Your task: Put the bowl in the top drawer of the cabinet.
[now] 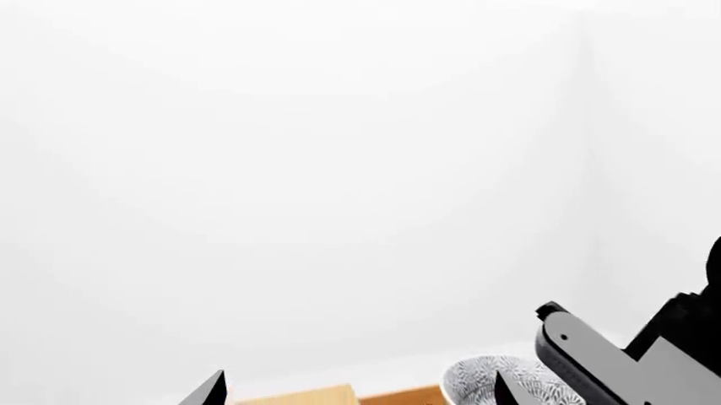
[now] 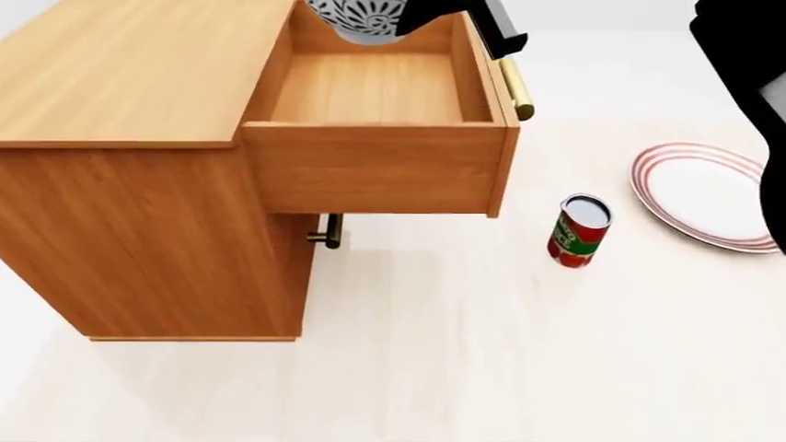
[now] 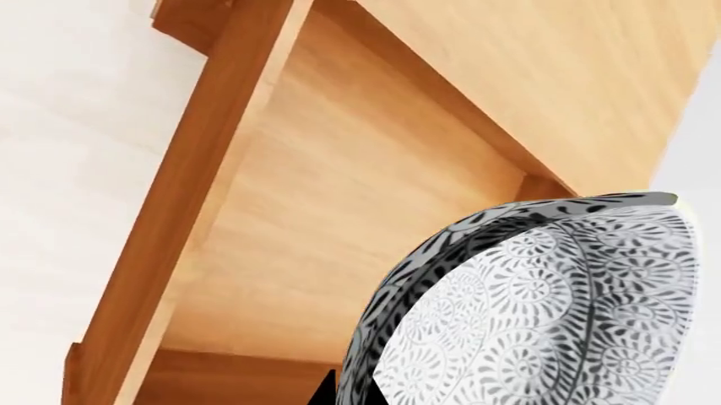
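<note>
Above the far end of the pulled-out top drawer (image 2: 375, 87) of the cabinet (image 2: 123, 74), the right gripper (image 3: 338, 388) holds the bowl (image 3: 541, 304) by its rim, so it can drop inside. Its fingers look pinched on the rim. The left gripper (image 1: 360, 392) waits aside, fingers apart, holding nothing.

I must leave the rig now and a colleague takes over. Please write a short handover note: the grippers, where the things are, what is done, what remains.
Right gripper: holds the bowl above the far end of the open top drawer; its fingertips are barely in view.
Left gripper: open, holds nothing, raised near the bowl.
Cabinet: top drawer pulled out, nothing inside yet.
Done: drawer opened, bowl lifted and brought over it.
Left: lower the bowl onto the drawer floor and release it.
</note>
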You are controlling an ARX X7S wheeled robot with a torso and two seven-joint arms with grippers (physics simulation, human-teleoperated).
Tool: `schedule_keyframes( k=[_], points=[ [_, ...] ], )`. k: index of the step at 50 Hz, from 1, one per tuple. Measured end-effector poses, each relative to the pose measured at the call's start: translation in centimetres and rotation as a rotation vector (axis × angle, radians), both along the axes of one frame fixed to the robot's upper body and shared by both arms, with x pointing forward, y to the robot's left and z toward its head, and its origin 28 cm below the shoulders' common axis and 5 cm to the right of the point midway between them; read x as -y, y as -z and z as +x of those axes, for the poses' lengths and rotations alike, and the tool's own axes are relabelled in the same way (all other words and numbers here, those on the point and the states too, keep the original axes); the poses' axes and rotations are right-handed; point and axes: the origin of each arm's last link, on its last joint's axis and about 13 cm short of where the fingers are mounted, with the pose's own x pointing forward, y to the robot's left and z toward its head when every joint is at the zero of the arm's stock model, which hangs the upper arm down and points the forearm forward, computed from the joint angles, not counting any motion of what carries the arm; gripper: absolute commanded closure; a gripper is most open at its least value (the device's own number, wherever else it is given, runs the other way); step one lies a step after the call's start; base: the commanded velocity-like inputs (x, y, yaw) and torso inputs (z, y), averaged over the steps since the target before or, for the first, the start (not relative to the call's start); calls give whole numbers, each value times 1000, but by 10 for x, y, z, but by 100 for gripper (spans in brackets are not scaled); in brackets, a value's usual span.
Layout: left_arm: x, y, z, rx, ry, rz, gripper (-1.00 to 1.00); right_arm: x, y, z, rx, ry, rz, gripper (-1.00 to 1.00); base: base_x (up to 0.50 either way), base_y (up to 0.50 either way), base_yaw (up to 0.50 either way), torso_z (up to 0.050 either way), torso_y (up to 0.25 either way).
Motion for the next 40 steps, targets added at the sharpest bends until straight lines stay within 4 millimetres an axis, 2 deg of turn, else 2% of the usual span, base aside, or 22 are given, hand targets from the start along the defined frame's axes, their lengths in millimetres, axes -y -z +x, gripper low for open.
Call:
schedule_keyframes(
  k=[40],
  points=[
    [-1, 5, 8, 5, -5, -15, -100, -3, -1, -2, 1, 7, -21, 100, 0, 0, 0, 0, -79]
  ],
)
